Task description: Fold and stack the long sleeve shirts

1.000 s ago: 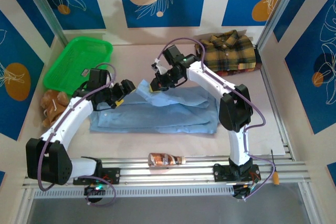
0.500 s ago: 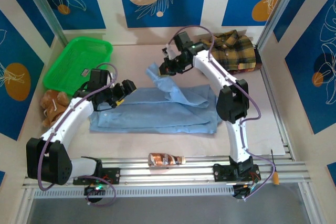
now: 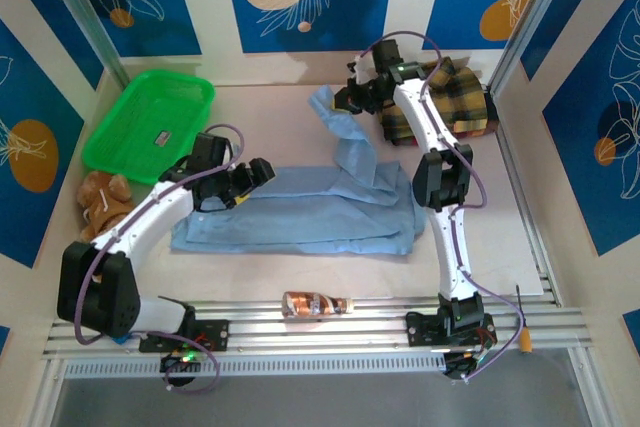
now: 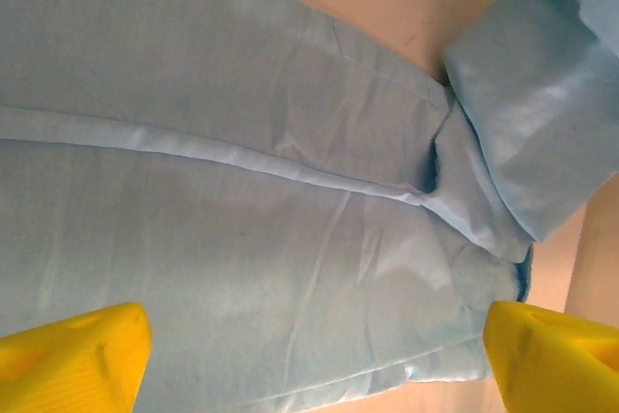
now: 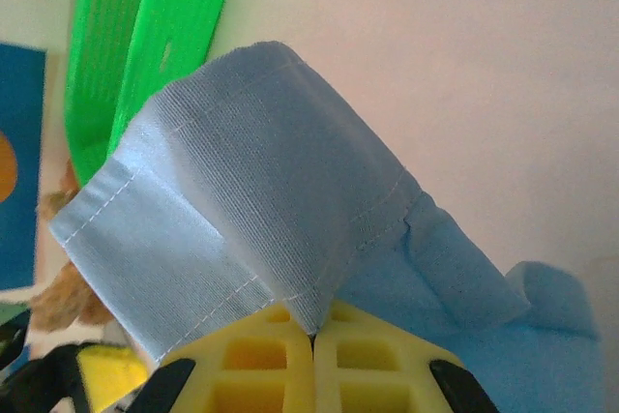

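Note:
The light blue long sleeve shirt (image 3: 300, 215) lies flat mid-table. One sleeve (image 3: 345, 142) rises from it toward the back, its cuff (image 5: 222, 210) pinched in my shut right gripper (image 3: 352, 97) (image 5: 311, 331). That gripper hangs just left of the folded yellow-and-brown plaid shirt (image 3: 452, 97) at the back right. Over the blue shirt's left part my left gripper (image 3: 246, 177) (image 4: 314, 365) stands open; its yellow fingertips (image 4: 73, 355) are spread wide over the cloth (image 4: 242, 191) with nothing held.
A green plastic basket (image 3: 150, 117) (image 5: 135, 36) sits at the back left, with a brown teddy bear (image 3: 100, 197) in front of it. A small bottle (image 3: 315, 303) lies on the front rail. Walls close in on three sides.
My right gripper has carried the blue sleeve away to the back right, stretching it out beside the plaid shirt. The left gripper has shifted slightly right over the shirt.

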Controlling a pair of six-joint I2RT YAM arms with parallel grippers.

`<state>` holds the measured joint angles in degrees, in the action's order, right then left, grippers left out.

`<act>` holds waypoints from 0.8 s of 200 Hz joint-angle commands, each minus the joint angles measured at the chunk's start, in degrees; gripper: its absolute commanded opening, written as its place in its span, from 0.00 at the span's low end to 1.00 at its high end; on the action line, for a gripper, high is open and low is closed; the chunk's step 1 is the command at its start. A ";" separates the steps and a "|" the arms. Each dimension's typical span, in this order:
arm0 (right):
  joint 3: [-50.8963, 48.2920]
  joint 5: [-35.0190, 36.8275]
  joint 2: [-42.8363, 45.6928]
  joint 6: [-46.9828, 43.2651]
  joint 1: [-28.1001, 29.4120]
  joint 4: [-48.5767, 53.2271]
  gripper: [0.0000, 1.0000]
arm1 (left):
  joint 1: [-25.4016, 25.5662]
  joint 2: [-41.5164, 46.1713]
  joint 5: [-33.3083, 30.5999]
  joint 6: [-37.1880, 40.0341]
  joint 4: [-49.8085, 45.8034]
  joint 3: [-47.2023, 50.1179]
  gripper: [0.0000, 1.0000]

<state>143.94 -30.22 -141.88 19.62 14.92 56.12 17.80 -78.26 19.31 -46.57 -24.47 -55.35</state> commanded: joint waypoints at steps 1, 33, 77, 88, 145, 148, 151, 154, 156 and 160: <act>-6.46 -10.79 6.81 0.78 3.90 0.97 0.02 | -0.26 -0.41 -3.12 0.86 -2.88 -3.50 0.90; -22.30 -18.12 18.10 1.84 9.44 -0.85 0.02 | -2.93 1.19 -5.77 0.62 -7.11 -6.14 0.90; -40.08 -28.08 23.72 9.77 16.02 -4.82 0.04 | -4.88 3.41 -9.78 2.67 -12.76 -11.33 0.91; -40.05 -27.37 21.81 8.52 16.63 -1.84 0.05 | -4.84 3.06 -10.14 3.34 -13.34 -12.34 0.91; -23.10 -24.53 2.98 7.37 9.88 7.08 0.10 | -2.51 -1.93 -12.03 5.55 -12.49 -15.69 0.90; -21.18 -23.87 1.61 7.49 9.33 7.80 0.10 | -2.18 -2.37 -12.21 5.67 -12.26 -15.93 0.90; -18.99 -23.27 0.17 7.47 8.74 8.91 0.11 | -1.90 -2.80 -12.34 5.69 -12.08 -16.09 0.90; -16.71 -22.87 -1.19 7.46 8.24 9.72 0.11 | -1.55 -3.31 -12.42 5.78 -11.91 -16.31 0.90; -15.21 -22.56 -2.14 7.43 7.97 10.26 0.12 | -1.33 -3.66 -12.38 5.78 -11.78 -16.42 0.90; -12.37 -22.25 -3.77 7.44 7.36 10.92 0.17 | -0.89 -4.31 -12.37 5.77 -11.55 -16.73 0.90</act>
<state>119.07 -53.91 -138.89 26.65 26.37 60.05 14.44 -79.42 8.86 -42.89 -36.03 -69.49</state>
